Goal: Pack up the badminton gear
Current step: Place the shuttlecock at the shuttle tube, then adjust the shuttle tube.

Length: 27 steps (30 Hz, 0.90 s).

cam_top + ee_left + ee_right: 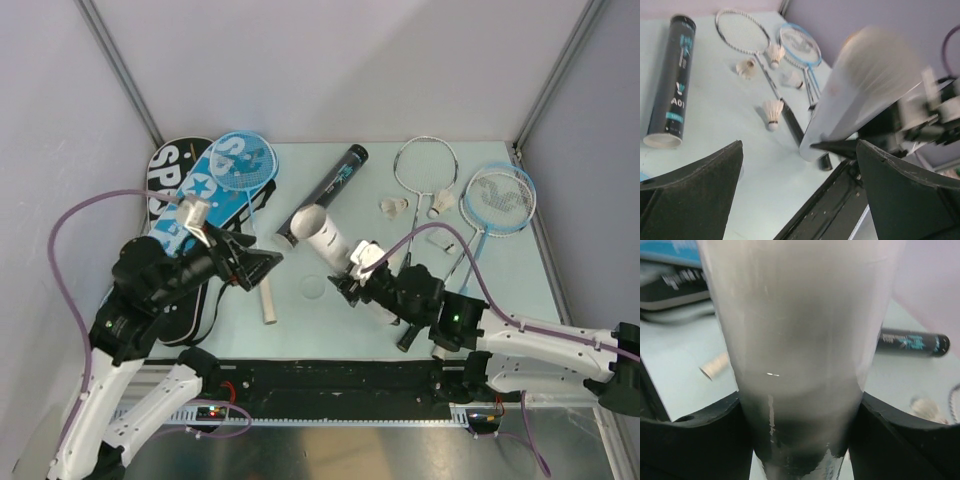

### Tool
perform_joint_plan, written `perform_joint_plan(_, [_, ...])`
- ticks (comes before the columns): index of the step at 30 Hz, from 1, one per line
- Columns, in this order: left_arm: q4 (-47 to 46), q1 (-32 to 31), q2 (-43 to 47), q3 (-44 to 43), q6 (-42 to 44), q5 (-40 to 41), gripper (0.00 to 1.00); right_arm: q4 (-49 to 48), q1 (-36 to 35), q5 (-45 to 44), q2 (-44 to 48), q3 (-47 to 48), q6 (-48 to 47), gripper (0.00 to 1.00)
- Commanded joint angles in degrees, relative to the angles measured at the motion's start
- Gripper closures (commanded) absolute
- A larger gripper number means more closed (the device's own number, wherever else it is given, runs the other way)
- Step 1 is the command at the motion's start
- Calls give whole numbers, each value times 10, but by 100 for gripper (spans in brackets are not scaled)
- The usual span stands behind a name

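One smooth white cylindrical tube (318,232) stands tilted, pinched between the right end effector's (362,268) fingers; the left end effector (262,266), spread and empty, faces it.

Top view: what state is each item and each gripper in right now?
white tube: tilted, held
right gripper: shut on white tube
left gripper: open, empty
black tube: lying flat
shuttlecocks: loose, outside both tubes
silver racket: lying flat, uncovered
right blue racket: lying flat, uncovered
left blue racket: uncovered, head resting on covers
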<state>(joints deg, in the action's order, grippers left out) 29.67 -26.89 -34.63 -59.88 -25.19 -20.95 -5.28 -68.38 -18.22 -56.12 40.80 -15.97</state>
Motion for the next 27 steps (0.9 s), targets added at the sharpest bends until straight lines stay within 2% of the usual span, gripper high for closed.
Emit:
perform_joint_plan(1, [-19, -3, -26, 46, 68, -92, 0, -158, 0, 22, 27, 44, 115, 55])
perform_joint_plan(5, [-43, -14, -51, 72, 74, -155, 0, -253, -2, 25, 10, 44, 176, 55])
perform_joint_plan(10, [-123, -45, -31, 120, 74, -192, 0, -350, -3, 25, -13, 44, 219, 55])
perform_joint_plan(15, [-137, -71, -42, 135, 93, -209, 0, -426, -4, 69, -31, 44, 242, 54])
perform_joint_plan(19, [-139, -80, -58, 137, 99, -230, 0, -460, -6, 100, -37, 44, 262, 54])
perform_joint_plan(27, [-143, -102, -68, 130, 119, -252, 0, -465, -6, 104, -44, 44, 316, 55])
